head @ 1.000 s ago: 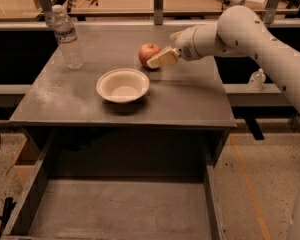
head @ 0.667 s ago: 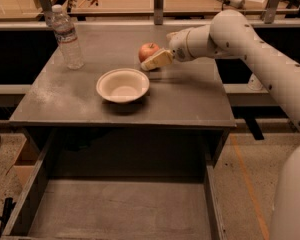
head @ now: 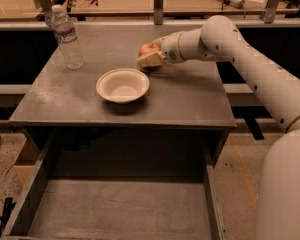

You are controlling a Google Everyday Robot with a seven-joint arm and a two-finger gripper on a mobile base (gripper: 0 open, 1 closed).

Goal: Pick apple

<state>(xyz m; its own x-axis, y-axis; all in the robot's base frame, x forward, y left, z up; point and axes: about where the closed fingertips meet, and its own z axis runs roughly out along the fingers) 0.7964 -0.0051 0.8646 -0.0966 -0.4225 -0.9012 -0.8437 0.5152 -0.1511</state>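
The apple, small and red with orange-yellow patches, sits on the grey table at the back middle, just behind the cream bowl. My gripper reaches in from the right and is right at the apple, covering its right and front side. Only the apple's upper left part shows. The apple still seems to rest on the table top.
A clear plastic water bottle stands at the table's back left. An open drawer juts out below the table's front edge. A wooden bench with tools runs behind the table. My white arm crosses the right side.
My gripper has moved a little left and further onto the apple, hiding more of it. The apple, bowl and bottle have stayed in place.
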